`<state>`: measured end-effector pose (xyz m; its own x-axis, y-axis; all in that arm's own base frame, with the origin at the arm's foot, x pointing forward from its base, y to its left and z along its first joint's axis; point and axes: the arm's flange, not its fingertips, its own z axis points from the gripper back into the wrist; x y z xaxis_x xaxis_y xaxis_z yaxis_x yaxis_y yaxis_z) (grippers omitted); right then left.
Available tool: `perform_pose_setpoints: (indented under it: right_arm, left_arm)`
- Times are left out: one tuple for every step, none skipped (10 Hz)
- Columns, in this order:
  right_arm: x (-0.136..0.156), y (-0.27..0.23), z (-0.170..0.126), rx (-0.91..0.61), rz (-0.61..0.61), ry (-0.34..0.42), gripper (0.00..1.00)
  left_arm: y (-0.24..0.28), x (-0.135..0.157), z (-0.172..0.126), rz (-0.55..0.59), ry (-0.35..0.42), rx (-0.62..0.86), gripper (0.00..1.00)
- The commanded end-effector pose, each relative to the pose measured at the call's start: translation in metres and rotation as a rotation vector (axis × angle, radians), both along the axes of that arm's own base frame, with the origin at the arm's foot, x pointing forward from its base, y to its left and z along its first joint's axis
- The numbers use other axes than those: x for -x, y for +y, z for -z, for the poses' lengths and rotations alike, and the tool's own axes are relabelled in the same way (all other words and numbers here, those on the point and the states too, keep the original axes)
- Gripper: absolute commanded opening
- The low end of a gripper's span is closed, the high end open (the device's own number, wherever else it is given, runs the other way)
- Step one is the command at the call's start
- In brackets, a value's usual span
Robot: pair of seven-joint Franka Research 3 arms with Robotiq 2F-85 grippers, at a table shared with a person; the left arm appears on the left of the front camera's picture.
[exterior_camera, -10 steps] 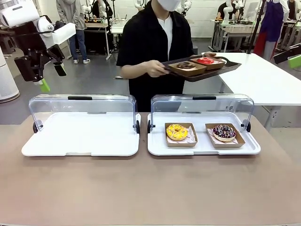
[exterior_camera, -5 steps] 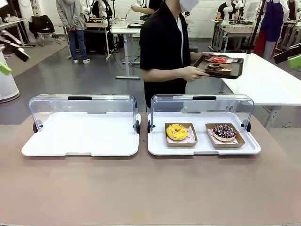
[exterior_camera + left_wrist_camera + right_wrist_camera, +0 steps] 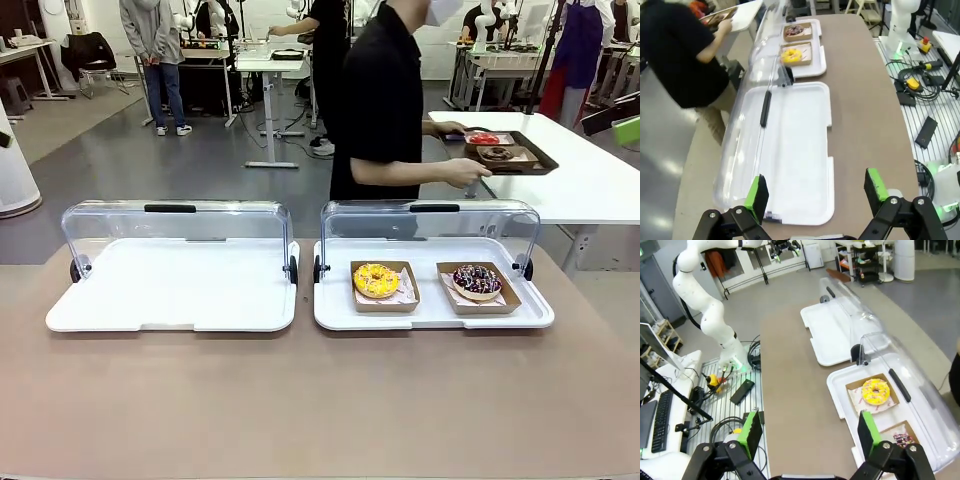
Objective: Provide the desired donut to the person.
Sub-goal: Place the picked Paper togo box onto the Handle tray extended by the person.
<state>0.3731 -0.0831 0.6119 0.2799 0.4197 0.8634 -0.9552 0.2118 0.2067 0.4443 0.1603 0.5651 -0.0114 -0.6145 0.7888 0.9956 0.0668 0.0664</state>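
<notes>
The person (image 3: pixel 385 110) in a black top stands past the far edge, turned to the right, holding a dark tray (image 3: pixel 503 154) with a red donut (image 3: pixel 484 139) and a brown donut (image 3: pixel 495 153) over a white side table. A yellow donut (image 3: pixel 376 280) and a dark sprinkled donut (image 3: pixel 477 280) sit in paper trays inside the right white case (image 3: pixel 432 312). My left gripper (image 3: pixel 816 192) hangs open high up, off to the left of the left case (image 3: pixel 795 150). High over the table's near side, my right gripper (image 3: pixel 809 432) is open too, with the yellow donut (image 3: pixel 875 391) below and ahead of it.
Both cases have clear lids (image 3: pixel 175 230) raised at the back. The left case (image 3: pixel 175 290) holds nothing. A white side table (image 3: pixel 560 170) stands at the far right. Other people and tables fill the room behind. The brown tabletop (image 3: pixel 320 400) stretches along the near side.
The person has turned and carried the dark tray of donuts rightward to the white side table. My left arm has swung out of the front view's left side.
</notes>
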Motion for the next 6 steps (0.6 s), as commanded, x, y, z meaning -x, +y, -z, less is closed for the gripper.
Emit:
perform_pose_setpoints:
  right_arm:
    - [0.000,0.001,0.000,-0.007,-0.009,-0.008,1.00]
    - [0.000,0.001,0.000,-0.007,-0.009,-0.008,1.00]
    - [0.000,0.001,0.000,-0.007,-0.009,-0.008,1.00]
    - [0.000,0.001,0.000,-0.007,-0.009,-0.008,1.00]
    - [0.000,0.001,0.000,-0.007,-0.009,-0.008,1.00]
    - [0.000,0.001,0.000,-0.007,-0.009,-0.008,1.00]
  left_arm:
    - [0.010,-0.008,0.021,-0.068,-0.004,0.043,1.00]
    - [0.017,-0.010,0.030,-0.084,0.008,0.063,1.00]
    - [0.024,-0.009,0.040,-0.096,0.027,0.074,1.00]
    - [0.027,-0.009,0.045,-0.099,0.038,0.083,1.00]
    - [0.029,-0.010,0.048,-0.089,0.053,0.097,1.00]
    - [0.030,-0.009,0.050,-0.079,0.055,0.106,1.00]
